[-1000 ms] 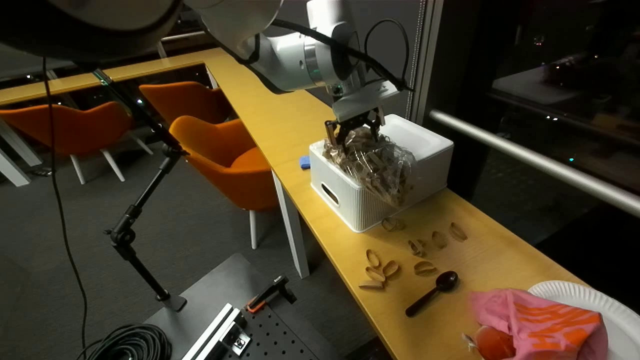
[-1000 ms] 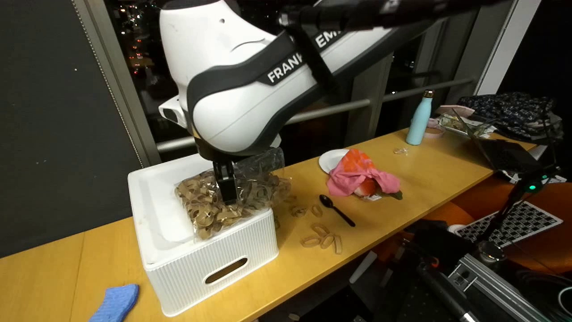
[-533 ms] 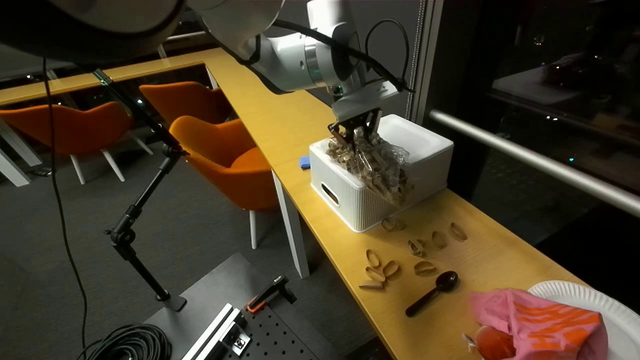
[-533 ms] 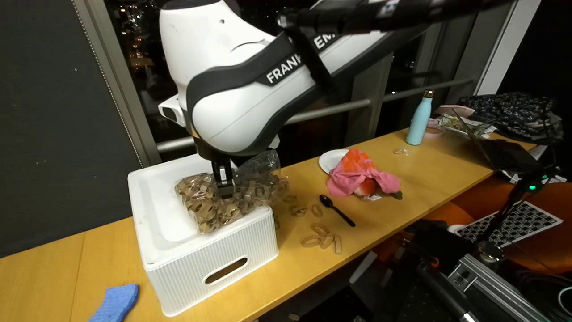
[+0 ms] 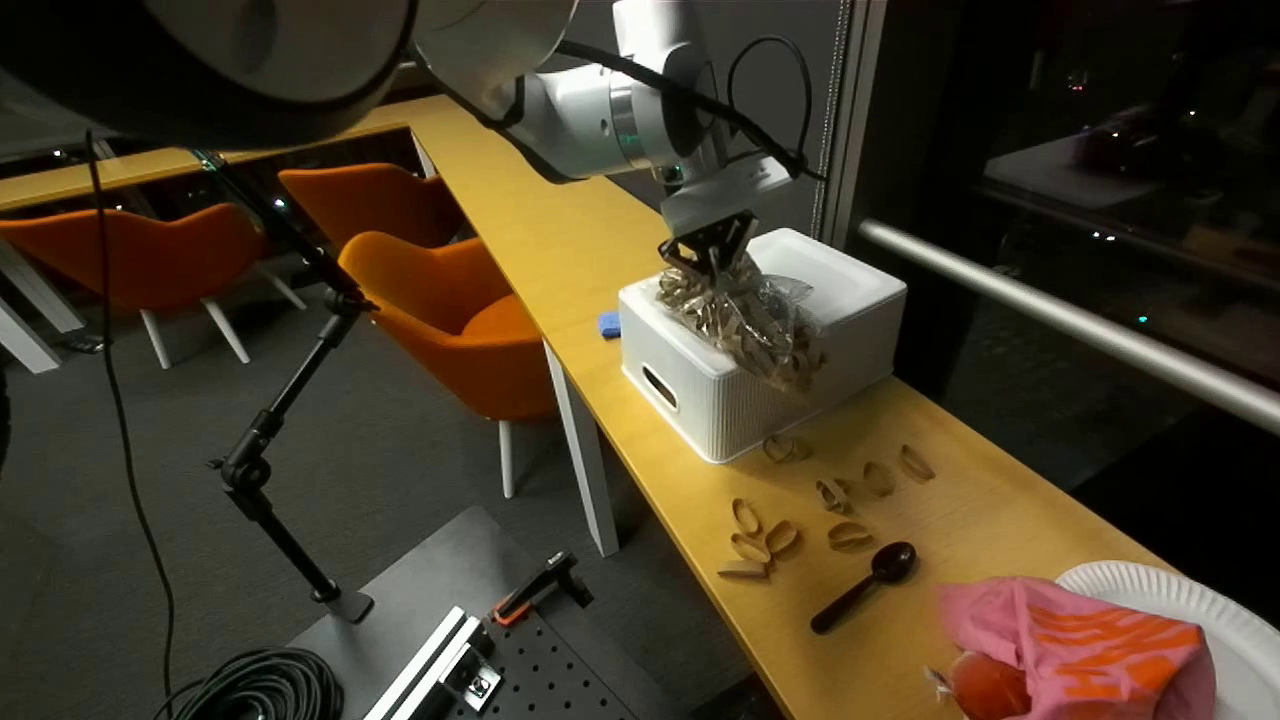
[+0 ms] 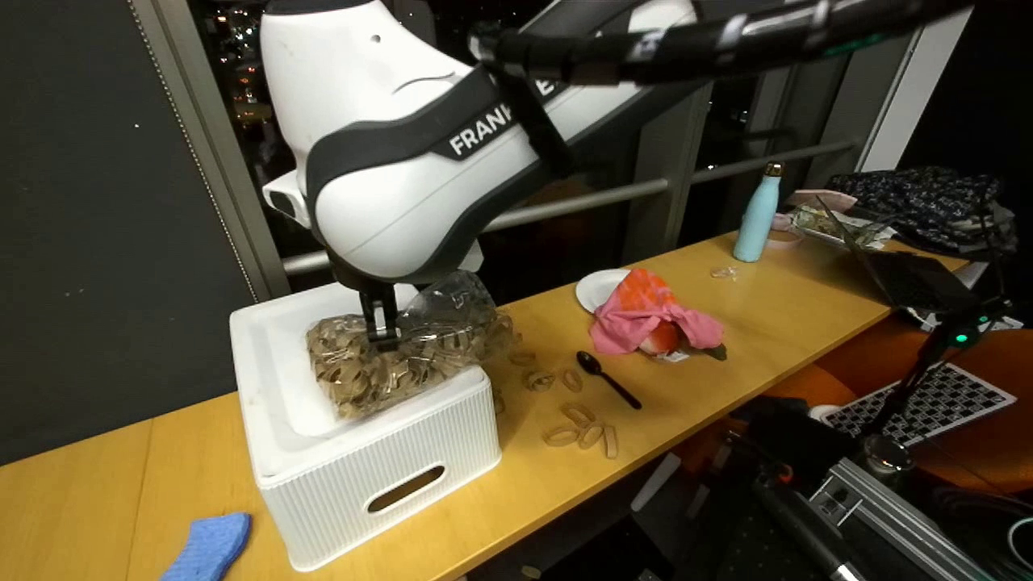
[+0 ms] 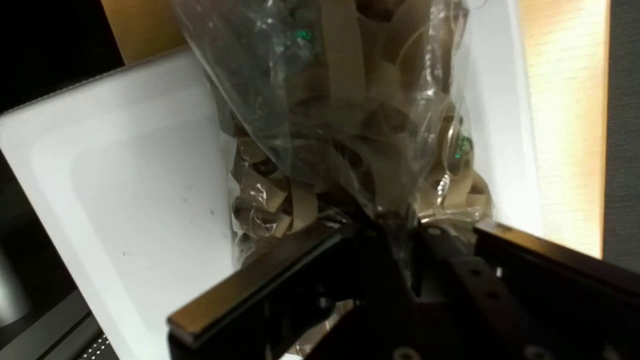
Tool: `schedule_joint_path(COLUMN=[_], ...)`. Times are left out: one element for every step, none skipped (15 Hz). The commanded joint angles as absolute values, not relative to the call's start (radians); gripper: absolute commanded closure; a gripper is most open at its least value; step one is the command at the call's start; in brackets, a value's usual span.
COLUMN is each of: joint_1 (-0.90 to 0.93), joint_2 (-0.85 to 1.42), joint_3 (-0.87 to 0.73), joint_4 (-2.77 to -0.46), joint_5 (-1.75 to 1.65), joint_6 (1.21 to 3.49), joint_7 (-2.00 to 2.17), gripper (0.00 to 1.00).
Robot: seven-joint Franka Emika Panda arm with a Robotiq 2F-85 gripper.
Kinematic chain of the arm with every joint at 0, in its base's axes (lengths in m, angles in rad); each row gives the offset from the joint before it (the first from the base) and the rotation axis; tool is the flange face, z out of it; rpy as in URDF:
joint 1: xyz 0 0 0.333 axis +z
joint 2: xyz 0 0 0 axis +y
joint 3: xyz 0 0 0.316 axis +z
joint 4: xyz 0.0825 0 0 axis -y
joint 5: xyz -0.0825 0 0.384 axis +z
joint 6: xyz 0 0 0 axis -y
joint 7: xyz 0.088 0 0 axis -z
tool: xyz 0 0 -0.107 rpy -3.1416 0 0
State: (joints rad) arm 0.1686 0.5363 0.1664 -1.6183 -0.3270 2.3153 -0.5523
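Observation:
A clear plastic bag full of tan rings rests on the lid of a white ribbed box. My gripper points down onto the bag's top with its jaws drawn close together. In the wrist view, bunched film of the bag runs in between the fingertips of the gripper, so it is shut on the bag. Part of the bag hangs over the box's edge, and its loose clear end stands up beside the fingers in an exterior view. The pinched film itself is mostly hidden by the dark fingers.
Several loose tan rings and a black spoon lie on the wooden table. Farther along are a pink and orange cloth, a white plate and a blue bottle. A blue cloth lies near the box.
The jaws have come together from wide apart and gathered the bag's film. The gripper has shifted left in an exterior view, and the bag has shifted a little with it.

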Motion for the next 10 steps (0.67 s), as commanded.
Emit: schedule_joint_path(joint_1=[0.209,0.219,0.230,0.239,0.248,0.257,0.264,0.271,0.276,0.280], joint_2=[0.622,0.637,0.654,0.667,0.680,0.695,0.707,0.717,0.726,0.733], joint_3=[0.171,0.172,0.170,0.171,0.171,0.170,0.169,0.169,0.168,0.167], joint_4=[-1.489,-1.466,-1.441,-1.419,-1.396,-1.372,-1.352,-1.333,-1.318,-1.305], joint_5=[-0.331,-0.332,-0.335,-0.335,-0.334,-0.336,-0.336,-0.335,-0.336,-0.336], joint_6=[2.278,2.271,2.265,2.257,2.251,2.246,2.238,2.230,2.226,2.221], joint_7=[-0.535,-0.532,-0.529,-0.528,-0.527,-0.527,-0.527,-0.527,-0.527,-0.528], gripper=[0.97,0.97,0.97,0.97,0.97,0.97,0.97,0.97,0.97,0.97])
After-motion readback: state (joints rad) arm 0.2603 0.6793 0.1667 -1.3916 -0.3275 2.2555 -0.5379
